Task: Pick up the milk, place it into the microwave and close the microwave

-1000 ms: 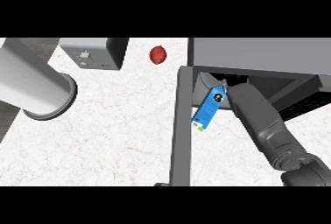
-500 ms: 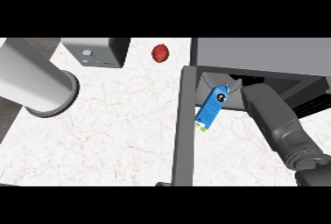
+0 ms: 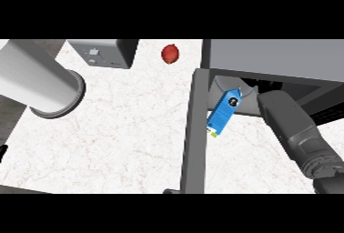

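The blue milk carton stands on the counter, right beside the open microwave door, which shows edge-on. It is in front of the dark opening of the grey microwave. My right forearm reaches in from the lower right, and my right hand is to the right of the carton's upper end, not holding it. A big grey cylinder standing on the counter fills the upper left. Only a dark sliver of the left hand shows at the left edge.
A red round fruit lies at the back of the white marble counter. A grey box-shaped appliance stands to its left. The counter's edge shows at the far left.
The right forearm has swung a little to the right, and the carton has stayed where it was. The left hand has just come into view at the left edge.
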Controlling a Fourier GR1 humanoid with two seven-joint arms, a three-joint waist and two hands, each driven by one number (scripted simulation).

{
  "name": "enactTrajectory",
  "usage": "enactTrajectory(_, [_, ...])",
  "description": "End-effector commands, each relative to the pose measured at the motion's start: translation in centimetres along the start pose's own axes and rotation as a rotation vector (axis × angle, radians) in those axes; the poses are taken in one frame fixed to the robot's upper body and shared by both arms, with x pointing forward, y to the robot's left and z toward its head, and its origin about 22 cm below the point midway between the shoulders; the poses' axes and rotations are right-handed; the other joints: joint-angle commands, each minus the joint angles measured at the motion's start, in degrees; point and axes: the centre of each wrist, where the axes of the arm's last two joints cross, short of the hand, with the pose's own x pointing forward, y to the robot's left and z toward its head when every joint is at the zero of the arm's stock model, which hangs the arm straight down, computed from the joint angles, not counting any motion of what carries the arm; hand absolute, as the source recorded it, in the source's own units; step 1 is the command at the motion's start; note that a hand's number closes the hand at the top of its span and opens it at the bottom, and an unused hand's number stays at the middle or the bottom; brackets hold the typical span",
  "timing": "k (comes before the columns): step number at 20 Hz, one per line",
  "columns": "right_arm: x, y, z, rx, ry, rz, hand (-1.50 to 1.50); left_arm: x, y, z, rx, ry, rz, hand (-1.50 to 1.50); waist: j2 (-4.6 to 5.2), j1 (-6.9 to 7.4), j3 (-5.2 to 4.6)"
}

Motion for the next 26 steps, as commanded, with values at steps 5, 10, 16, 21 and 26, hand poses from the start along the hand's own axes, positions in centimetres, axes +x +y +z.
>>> enactTrajectory(5, [0.3, 0.7, 0.6, 0.035, -0.058, 0.078, -1.50, -0.9, 0.0, -1.1, 0.004, -0.001, 0.002, -1.50, 0.17, 0.44, -0.03])
enactTrajectory(10, [1.2, 1.7, 1.1, -0.011, -0.060, 0.065, -1.50, -1.3, 0.3, -0.9, 0.002, 0.014, -0.003, -1.50, 0.10, 0.83, 0.00])
enactTrajectory(16, [2.1, 1.8, 0.4, 0.019, -0.074, 0.048, -1.50, -1.5, -0.3, -1.8, -0.012, 0.007, -0.006, -1.50, 0.04, 0.48, -0.01])
enactTrajectory(21, [2.7, 2.8, 1.2, 0.050, -0.084, 0.045, -1.50, -1.6, 0.1, -1.9, -0.019, 0.008, -0.020, -1.50, -0.16, 0.40, -0.04])
enactTrajectory(26, [3.4, 2.7, 0.5, 0.073, -0.082, 0.022, -1.50, -2.0, 0.6, -1.1, -0.003, 0.008, 0.000, -1.50, -0.84, -0.18, -0.12])
